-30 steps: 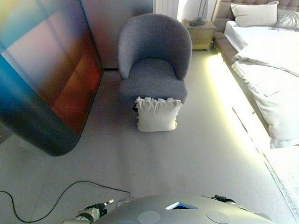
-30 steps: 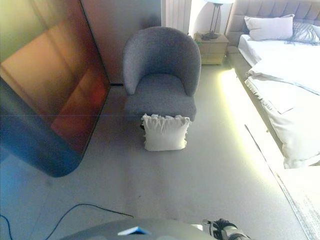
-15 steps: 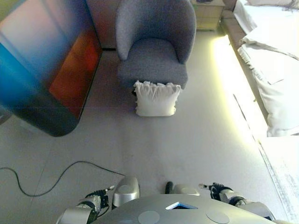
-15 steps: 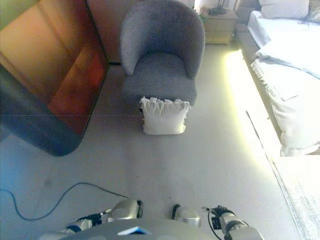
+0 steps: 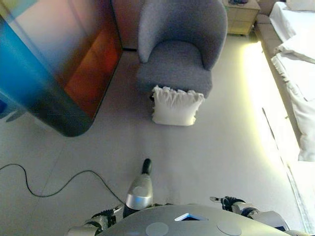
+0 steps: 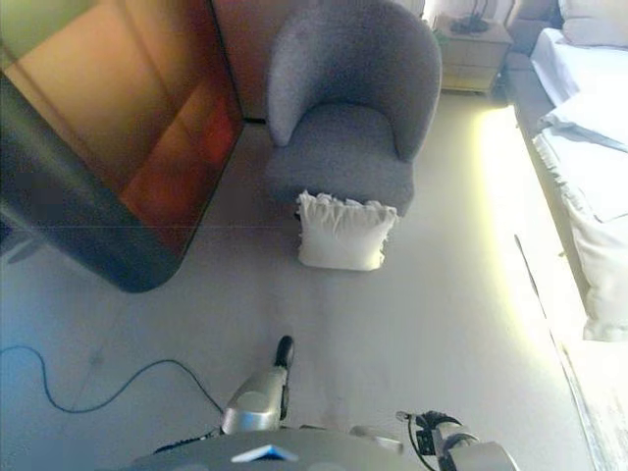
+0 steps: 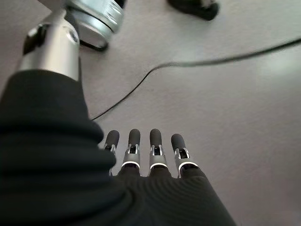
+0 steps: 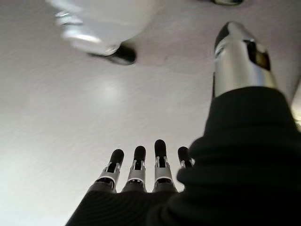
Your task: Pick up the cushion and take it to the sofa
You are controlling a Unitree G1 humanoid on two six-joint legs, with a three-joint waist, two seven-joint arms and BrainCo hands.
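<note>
We see the white frilled cushion (image 5: pixel 176 106) standing on the grey floor (image 5: pixel 211 157), leaning against the grey upholstered armchair (image 5: pixel 179 49), while our left hand (image 7: pixel 150 155) and right hand (image 8: pixel 141 169) hang low with straight fingers, holding nothing.

View shifted leftward and tilted down since a second ago: camera moved, objects did not. Cushion (image 5: pixel 177 106) and chair (image 5: pixel 179 49) now sit further right in frame; bed (image 5: pixel 300 59) mostly cut off at right edge, its pillows mostly gone from view. Both hands still open, low at sides.
</note>
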